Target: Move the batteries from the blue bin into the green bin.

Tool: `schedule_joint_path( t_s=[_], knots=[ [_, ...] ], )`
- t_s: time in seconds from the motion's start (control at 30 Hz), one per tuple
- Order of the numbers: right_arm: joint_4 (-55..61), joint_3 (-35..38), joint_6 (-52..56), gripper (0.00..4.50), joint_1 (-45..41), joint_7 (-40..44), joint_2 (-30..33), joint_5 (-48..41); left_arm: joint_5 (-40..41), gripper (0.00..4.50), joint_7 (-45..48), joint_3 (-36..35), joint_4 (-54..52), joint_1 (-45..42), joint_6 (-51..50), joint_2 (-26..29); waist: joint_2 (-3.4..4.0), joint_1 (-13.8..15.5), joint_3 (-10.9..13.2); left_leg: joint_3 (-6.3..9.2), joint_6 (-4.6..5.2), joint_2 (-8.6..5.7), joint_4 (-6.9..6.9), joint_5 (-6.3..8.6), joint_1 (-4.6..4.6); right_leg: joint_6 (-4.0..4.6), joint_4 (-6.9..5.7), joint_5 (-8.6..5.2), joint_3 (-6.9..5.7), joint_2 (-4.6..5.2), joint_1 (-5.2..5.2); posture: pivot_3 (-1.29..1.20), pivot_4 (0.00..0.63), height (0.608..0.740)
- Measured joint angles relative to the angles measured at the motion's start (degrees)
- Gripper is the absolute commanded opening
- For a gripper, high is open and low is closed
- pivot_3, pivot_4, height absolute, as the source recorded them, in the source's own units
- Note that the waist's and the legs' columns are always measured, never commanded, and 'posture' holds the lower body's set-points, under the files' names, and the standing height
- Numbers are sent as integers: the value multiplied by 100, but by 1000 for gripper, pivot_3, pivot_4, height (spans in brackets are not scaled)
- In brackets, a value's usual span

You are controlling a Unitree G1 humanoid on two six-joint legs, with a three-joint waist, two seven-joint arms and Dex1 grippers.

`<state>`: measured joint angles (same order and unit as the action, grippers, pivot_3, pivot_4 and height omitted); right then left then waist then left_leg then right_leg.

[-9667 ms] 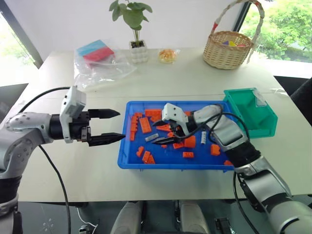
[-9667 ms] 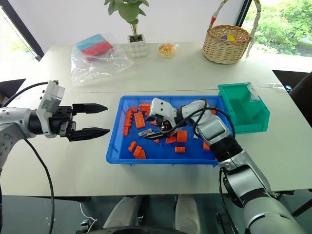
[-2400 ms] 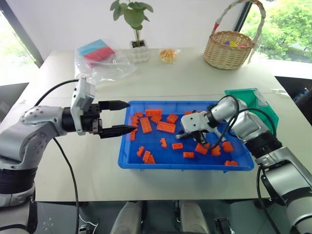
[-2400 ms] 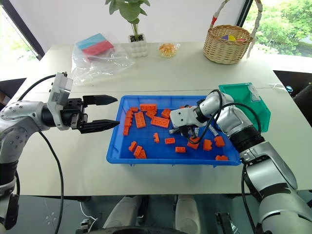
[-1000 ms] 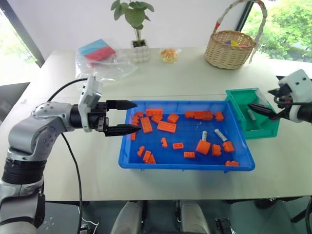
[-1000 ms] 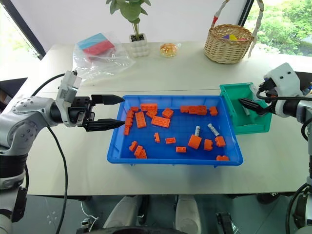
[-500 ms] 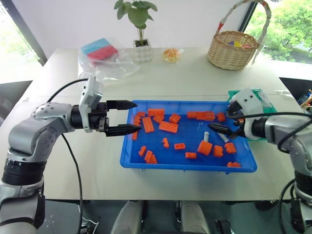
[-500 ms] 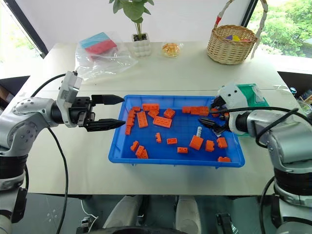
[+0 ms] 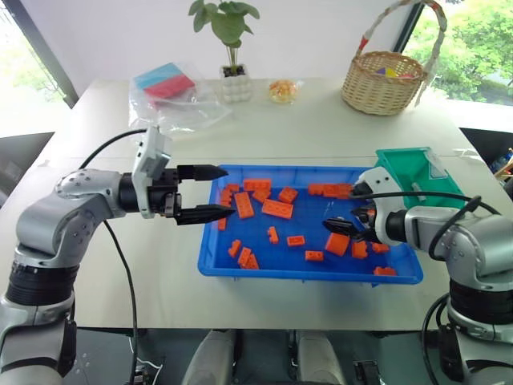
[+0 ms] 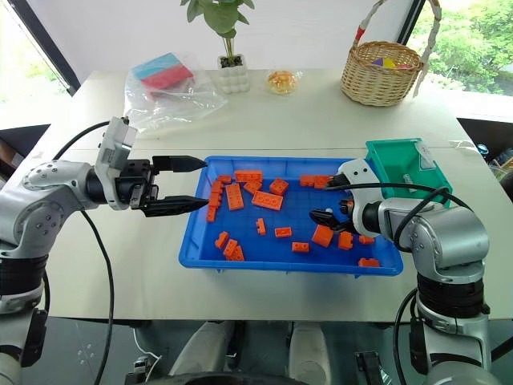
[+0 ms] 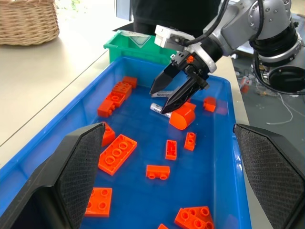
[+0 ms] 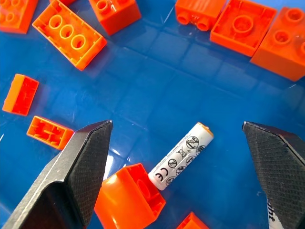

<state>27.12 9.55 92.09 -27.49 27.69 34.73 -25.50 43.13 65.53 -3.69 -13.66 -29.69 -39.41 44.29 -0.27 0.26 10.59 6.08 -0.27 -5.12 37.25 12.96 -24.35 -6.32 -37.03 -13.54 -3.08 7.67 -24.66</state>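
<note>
From the head, the left gripper [image 9: 220, 192] hangs fingers apart at the blue bin's [image 9: 240, 271] left rim; the green bin [image 9: 410, 170] sits far right. The left wrist view shows the right gripper [image 11: 161, 100] spread over a battery [image 11: 158, 108]. Right wrist view: that battery [image 12: 181, 156] touches an orange brick [image 12: 129, 201].

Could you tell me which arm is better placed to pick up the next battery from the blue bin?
The right. Its open claw hangs just above a battery in the blue bin, near the green bin. The left claw waits at the bin's left edge.
</note>
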Motion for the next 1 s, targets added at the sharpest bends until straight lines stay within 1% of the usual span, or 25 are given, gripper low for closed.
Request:
schedule_joint_path(
  t_s=[0.03, 0.07, 0.1, 0.13, 0.27, 0.67, 0.77, 0.87, 1.0],
  knots=[
    [-36, -13, -1, 3485, 4, -23, 4, -2, 3, 4500, -21, -1, -2, 22, 0, 0, 0, -5, 0, 0, 0, 0, 0, 0, 0, 0, -1, 0, 0, 0, 0, 0, 150, 702],
    [-51, -20, -2, 3176, 11, -32, 8, -2, 5, 4500, -32, -3, -4, 36, 0, 0, 0, -6, 0, 0, 0, 0, 0, 0, 0, 0, -1, 0, 0, 0, 0, 0, 150, 702],
    [-98, -24, -5, 2576, 15, -42, 12, -1, 8, 4500, -47, -9, -10, 63, 0, 0, 0, -8, 0, 0, 0, 0, 0, 0, 1, 0, -1, 0, 0, 0, 0, 0, 150, 702],
    [-153, -24, -5, 2149, 17, -51, 13, -1, 10, 4500, -58, -9, -12, 82, 0, -1, 0, -8, 0, 0, 0, 0, 0, 0, 1, 0, -2, 0, 0, 0, 0, 0, 150, 702],
    [-324, -24, -12, 30, 20, -83, -1, -33, 31, 4500, -101, -15, -56, 129, 0, -5, 0, -5, 0, 0, 0, 0, 0, 0, 2, 0, -2, 0, 0, 0, 1, 0, 150, 702],
    [-472, -135, -36, 30, 14, -149, -9, -62, 111, 4500, -166, -55, -100, 142, 19, -6, 0, 12, 0, 0, 0, -1, 3, 0, 2, 0, -1, 0, 0, 0, 3, 0, 150, 702],
    [-469, -133, -5, 800, -71, -152, -10, -80, 111, 4500, -164, -56, -100, 143, 37, -7, 0, 11, 0, 0, 0, -1, 3, 0, 2, 0, -1, 0, 0, 0, 3, 0, 150, 702],
    [-314, -119, 0, 2240, -254, -139, -44, -264, 110, 4500, -164, -55, -98, 142, 57, -8, 0, -12, 0, 0, 0, 2, 1, 0, 2, 0, -2, 0, 0, -2, 2, 0, 150, 702],
    [-212, -151, 1, 2240, -424, -300, -460, -581, 108, 4500, -153, -55, -96, 143, 121, -11, 0, -63, 0, 1, 0, 2, -1, 0, 4, 0, -3, 0, 0, -2, 2, 0, 150, 702]
  ],
)
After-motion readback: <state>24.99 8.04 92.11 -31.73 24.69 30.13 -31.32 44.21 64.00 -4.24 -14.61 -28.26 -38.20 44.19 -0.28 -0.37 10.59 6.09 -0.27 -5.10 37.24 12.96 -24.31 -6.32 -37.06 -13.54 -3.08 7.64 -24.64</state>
